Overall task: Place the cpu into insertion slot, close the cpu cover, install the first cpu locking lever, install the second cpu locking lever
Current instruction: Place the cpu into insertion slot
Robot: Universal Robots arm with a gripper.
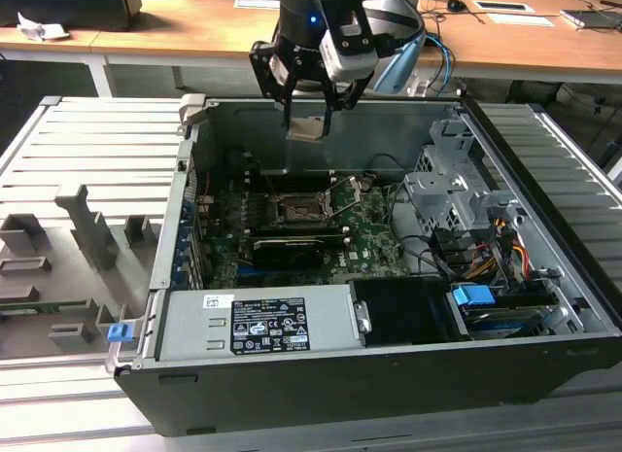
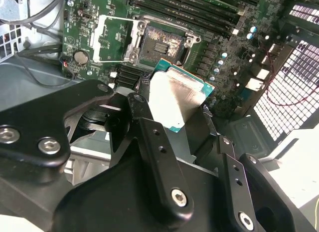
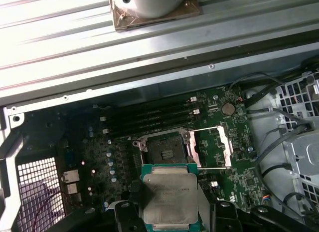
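My pincer is clamped on the cpu, jaws only as wide apart as the plate, gripping two opp. edges. In the exterior view it hangs inside the open computer case, up near the back wall and well above the green circuit board. There the tips merge w/ the plate, so exact contact is hard to read. In the second wrist view my own black linkage covers the near part of the cpu. One edge is cut off, and I see dark fingers at its sides but not the pads.

Below the cpu and apart from it is the insertion slot, uncovered, dark centre exposed. The cpu cover is swung open just beside the slot; flat or tilted, can't tell. Thin metal rods run by the frame, and I can't tell which is which.

Further out on the board are the memory slots and a coin battery. In the exterior view a long black card lies near the slot, w/ the labelled power supply box at the case's front. The case sits on a grey ribbed table, and a wooden desk stands behind. A round metal part on a copper-coloured base is cut off; can't ID it.
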